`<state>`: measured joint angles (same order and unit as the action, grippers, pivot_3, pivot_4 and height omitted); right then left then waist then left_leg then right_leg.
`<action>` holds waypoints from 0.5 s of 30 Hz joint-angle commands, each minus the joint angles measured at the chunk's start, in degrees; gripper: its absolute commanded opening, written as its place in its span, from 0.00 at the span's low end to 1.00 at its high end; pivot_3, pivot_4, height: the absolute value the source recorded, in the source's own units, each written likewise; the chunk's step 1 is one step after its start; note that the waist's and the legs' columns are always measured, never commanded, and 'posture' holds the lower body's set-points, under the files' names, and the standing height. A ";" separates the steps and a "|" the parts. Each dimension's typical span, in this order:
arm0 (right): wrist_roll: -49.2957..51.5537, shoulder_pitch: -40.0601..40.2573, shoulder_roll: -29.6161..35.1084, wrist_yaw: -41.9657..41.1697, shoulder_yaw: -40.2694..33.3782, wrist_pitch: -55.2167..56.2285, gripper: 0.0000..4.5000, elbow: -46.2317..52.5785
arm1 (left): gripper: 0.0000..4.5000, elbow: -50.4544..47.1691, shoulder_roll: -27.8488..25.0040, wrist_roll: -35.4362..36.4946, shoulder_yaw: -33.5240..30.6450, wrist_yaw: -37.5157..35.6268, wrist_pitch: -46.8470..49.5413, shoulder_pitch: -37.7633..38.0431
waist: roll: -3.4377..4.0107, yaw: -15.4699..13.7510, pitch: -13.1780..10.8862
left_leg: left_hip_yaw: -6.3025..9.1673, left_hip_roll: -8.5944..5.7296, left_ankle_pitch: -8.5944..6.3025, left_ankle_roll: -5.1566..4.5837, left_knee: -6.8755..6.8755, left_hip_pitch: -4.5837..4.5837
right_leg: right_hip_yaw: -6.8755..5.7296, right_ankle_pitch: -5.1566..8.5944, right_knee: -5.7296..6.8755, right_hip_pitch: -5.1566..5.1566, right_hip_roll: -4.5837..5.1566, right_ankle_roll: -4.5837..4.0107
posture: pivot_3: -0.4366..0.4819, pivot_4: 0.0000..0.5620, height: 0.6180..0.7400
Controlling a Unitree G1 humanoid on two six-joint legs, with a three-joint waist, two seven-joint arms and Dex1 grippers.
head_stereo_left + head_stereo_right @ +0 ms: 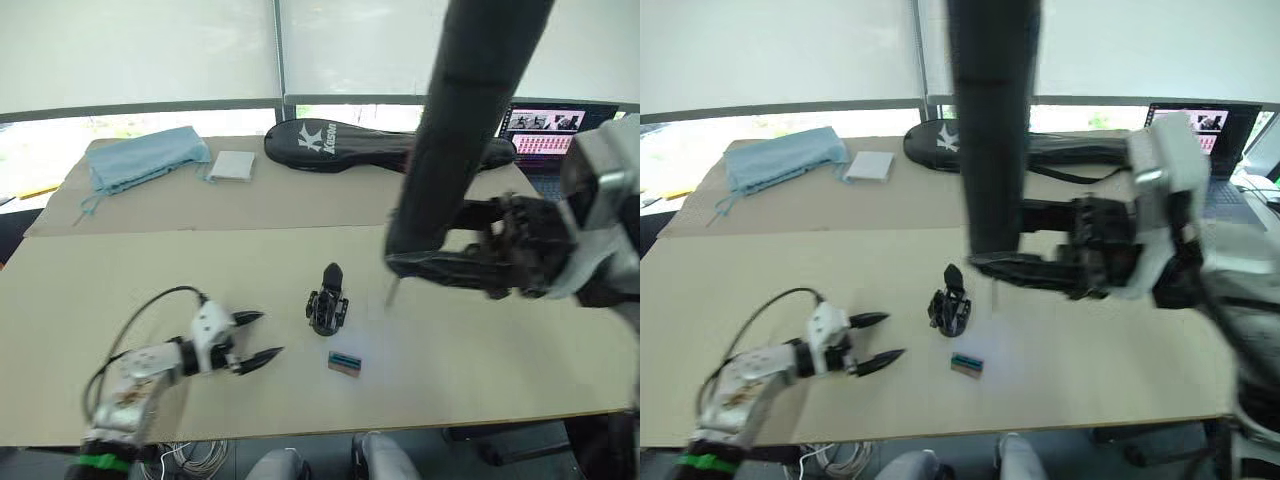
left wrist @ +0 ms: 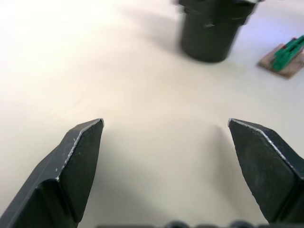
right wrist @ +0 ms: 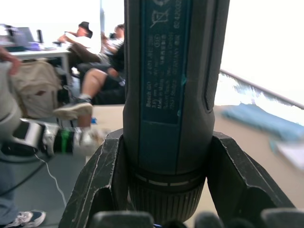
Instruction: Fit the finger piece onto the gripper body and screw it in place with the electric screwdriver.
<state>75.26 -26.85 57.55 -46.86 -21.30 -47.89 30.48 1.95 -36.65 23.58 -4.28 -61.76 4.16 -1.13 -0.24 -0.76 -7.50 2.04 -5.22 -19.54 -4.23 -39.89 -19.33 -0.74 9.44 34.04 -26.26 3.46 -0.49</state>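
Looming electric screwdriver [image 1: 470, 120] (right hand [image 1: 440, 265] clamped) hides racket bag [image 1: 340, 145].

Your left gripper [image 1: 258, 338] lies low over the near left part of the table, its forearm running in from the near left edge, and its two black fingers [image 2: 76, 161] stand wide apart with nothing between them. Your right gripper [image 1: 985, 262] is raised on the right, reaching leftward, its fingers [image 3: 102, 175] clamped on the electric screwdriver [image 3: 173, 90], which stands upright.
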 commanded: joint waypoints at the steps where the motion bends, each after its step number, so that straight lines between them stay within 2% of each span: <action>1: -3.80 6.17 8.60 -8.03 -6.35 -4.31 0.42 -6.26 | 0.98 -1.46 -3.88 8.06 -6.57 -8.90 0.04 1.05 | 0.06 -0.62 -0.07 | -0.03 0.00 -0.03 -0.06 -0.04 -0.02 | -0.01 0.00 -0.02 0.02 0.06 0.01 | 0.48 0.27 1.00; 3: -12.72 12.16 14.91 -15.14 -5.63 -2.67 0.42 -11.51 | 0.98 -0.62 -6.78 8.83 -8.86 -12.61 -1.26 1.71 | 0.05 -0.85 -0.08 | -0.12 0.01 -0.10 -0.18 -0.08 -0.04 | 0.00 0.01 -0.06 0.02 0.08 0.06 | 0.48 0.27 1.00; 5: -19.94 17.03 20.73 -17.88 -3.04 -3.01 0.42 -17.14 | 0.98 -0.36 -8.93 9.33 -10.21 -15.26 -1.71 1.64 | 0.09 -0.96 -0.11 | -0.20 0.01 -0.15 -0.28 -0.09 -0.07 | 0.00 0.03 -0.09 0.01 0.09 0.10 | 0.48 0.27 1.00; 7: -23.47 18.80 23.03 -19.14 -1.20 -3.24 0.42 -20.57 | 0.98 0.12 -9.75 9.44 -11.08 -16.31 -2.13 1.06 | 0.13 -1.08 -0.15 | -0.37 0.00 -0.19 -0.34 -0.12 -0.08 | 0.03 0.03 -0.10 0.00 0.16 0.16 | 0.48 0.27 1.00; 11: -38.65 15.04 25.75 -18.39 15.12 0.51 0.42 -26.82 | 0.98 -1.72 -8.50 9.49 -11.45 -14.82 -1.46 0.08 | 0.30 -0.82 -0.31 | -0.55 0.01 -0.22 -0.35 -0.10 -0.06 | 0.02 0.02 -0.14 -0.06 0.19 0.21 | 0.48 0.27 1.00; 15: -47.10 7.14 21.71 -20.10 25.87 0.06 0.42 -34.20 | 0.98 -4.27 -6.96 9.12 -10.93 -13.01 -0.58 1.10 | 0.57 0.06 -0.81 | -0.59 0.01 -0.19 -0.27 -0.06 -0.08 | 0.04 0.02 -0.11 -0.13 0.19 0.20 | 0.48 0.27 1.00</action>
<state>30.97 -17.03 79.23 -65.89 3.95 -48.92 -2.21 -0.20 -43.74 31.72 -14.62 -75.55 3.43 -0.14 0.34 -0.70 -8.31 1.44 -5.21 -19.71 -4.48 -39.95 -19.40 -0.68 9.45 33.95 -26.38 3.64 -0.29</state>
